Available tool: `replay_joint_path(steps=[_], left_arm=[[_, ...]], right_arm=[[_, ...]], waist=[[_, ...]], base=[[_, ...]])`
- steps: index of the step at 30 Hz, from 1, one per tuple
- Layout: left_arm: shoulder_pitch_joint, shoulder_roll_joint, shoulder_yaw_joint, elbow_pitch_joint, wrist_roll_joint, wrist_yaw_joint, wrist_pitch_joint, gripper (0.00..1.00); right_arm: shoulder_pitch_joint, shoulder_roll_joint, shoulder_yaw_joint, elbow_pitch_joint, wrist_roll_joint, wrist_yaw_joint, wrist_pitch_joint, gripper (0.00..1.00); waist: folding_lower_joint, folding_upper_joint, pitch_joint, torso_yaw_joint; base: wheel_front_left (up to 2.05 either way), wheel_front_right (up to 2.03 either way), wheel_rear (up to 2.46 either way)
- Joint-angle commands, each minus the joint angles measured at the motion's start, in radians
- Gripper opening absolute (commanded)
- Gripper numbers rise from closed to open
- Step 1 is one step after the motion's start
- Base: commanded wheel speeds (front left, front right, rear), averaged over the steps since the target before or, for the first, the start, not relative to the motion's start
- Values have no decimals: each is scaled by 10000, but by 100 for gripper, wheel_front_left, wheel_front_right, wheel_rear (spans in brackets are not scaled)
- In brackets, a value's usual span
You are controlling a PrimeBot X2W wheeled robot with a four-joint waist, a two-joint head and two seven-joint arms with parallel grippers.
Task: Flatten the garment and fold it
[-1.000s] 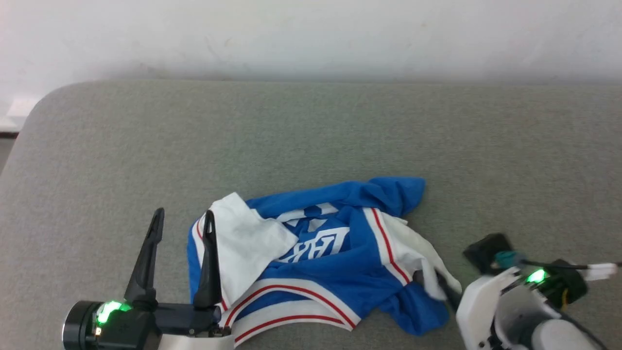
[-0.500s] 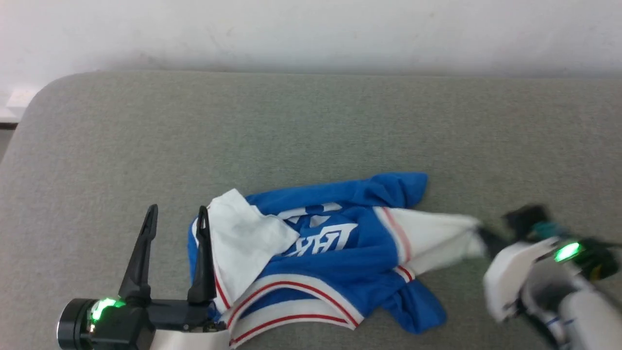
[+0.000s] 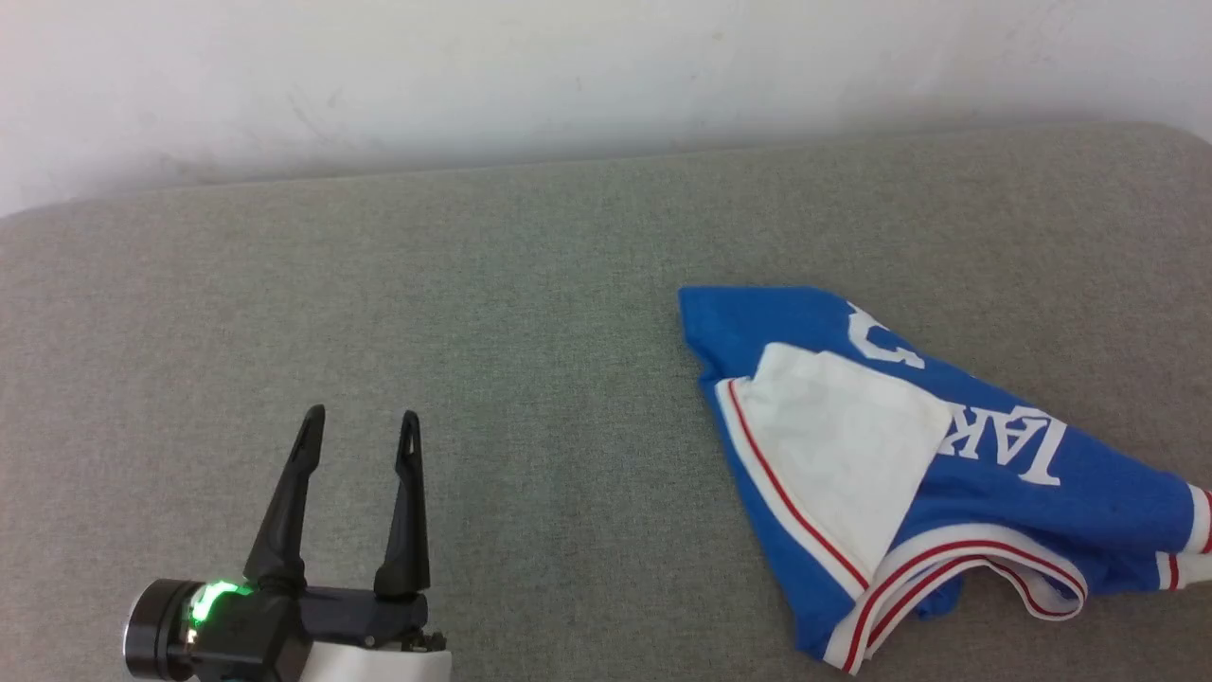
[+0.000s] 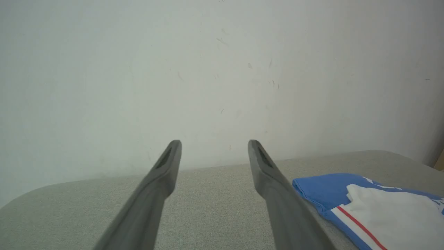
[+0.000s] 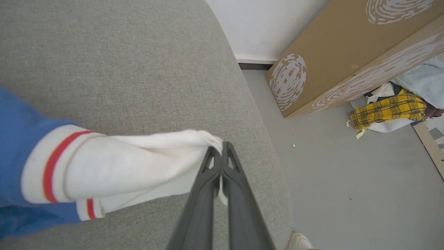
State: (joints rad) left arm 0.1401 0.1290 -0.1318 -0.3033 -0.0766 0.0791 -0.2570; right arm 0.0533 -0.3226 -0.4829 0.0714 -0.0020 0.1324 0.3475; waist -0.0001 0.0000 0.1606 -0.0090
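Garment (image 3: 1004,497) dragged rightward, right pincer (image 5: 218,148) pinching it

Makeshift test room: padded table (image 3: 473,284), cardboard box (image 5: 347,45)

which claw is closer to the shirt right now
Right. The right claw is shut on the white sleeve of the shirt, touching it. The left claw is open above the cushion, off to the shirt's left and apart from it.

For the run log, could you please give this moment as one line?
right gripper: shut on garment sleeve | left gripper: open, empty | state: crumpled on grey cushion, not folded
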Motion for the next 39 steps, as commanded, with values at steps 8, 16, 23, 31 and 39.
replay_joint_path(steps=[8, 16, 23, 31, 39], left_arm=[[-233, 32, 32, 289, 66, -184, -47, 100], [146, -77, -204, 234, 328, -100, -47, 100], [-195, -45, -1214, 95, 944, -469, 24, 100], [-3010, -181, -4327, 1119, 1397, -2006, 2595, 100], [-5174, -289, -7888, 3247, 331, -2093, 4398, 100]], right_arm=[[-1043, 1652, 468, -1653, -27, -17, -2290, 100], [153, 2714, 1516, -3704, 1151, -17, -4310, 100], [905, 2721, 1886, -3248, 2201, -17, -5386, 100], [257, 2722, 1123, -3508, 1708, -17, -5359, 100], [-95, 2723, 783, -3514, 1811, -17, -5092, 100]], waist=[[1, 0, 12, -115], [1, 0, -28, 115], [1, 0, 31, 122], [1, 0, 298, 253], [1, 0, 1022, 144]], base=[[0, 0, 0], [0, 0, 0], [0, 0, 0], [0, 0, 0], [0, 0, 0]])
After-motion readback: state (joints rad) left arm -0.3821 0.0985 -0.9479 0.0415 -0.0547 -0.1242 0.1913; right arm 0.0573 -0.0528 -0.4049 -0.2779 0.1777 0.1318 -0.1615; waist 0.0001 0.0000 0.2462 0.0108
